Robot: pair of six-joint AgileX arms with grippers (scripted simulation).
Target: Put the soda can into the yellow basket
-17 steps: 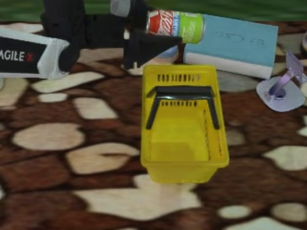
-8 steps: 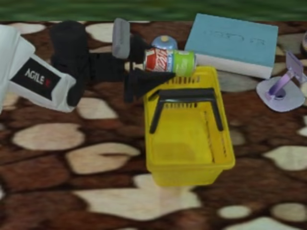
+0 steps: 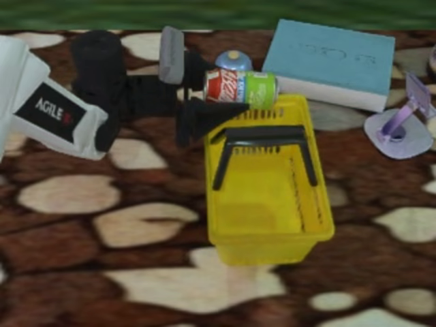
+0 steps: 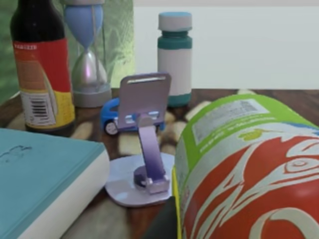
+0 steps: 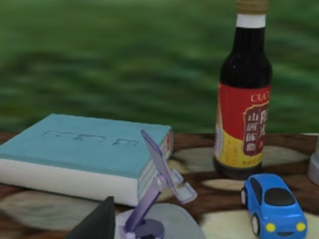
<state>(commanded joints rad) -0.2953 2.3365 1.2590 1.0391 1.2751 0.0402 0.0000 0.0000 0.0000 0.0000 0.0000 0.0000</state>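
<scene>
Can (image 3: 240, 88) is lying sideways in the left gripper (image 3: 216, 88), fingers clamping it, over the basket's (image 3: 272, 235) far rim. It should be carried further over the open middle, clear of the handle (image 3: 264, 136), before the fingers are parting.

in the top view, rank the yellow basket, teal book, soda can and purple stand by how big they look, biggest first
1. yellow basket
2. teal book
3 and 4. soda can and purple stand: they look alike, and the can sits higher, held in the left gripper, so unranked.
</scene>
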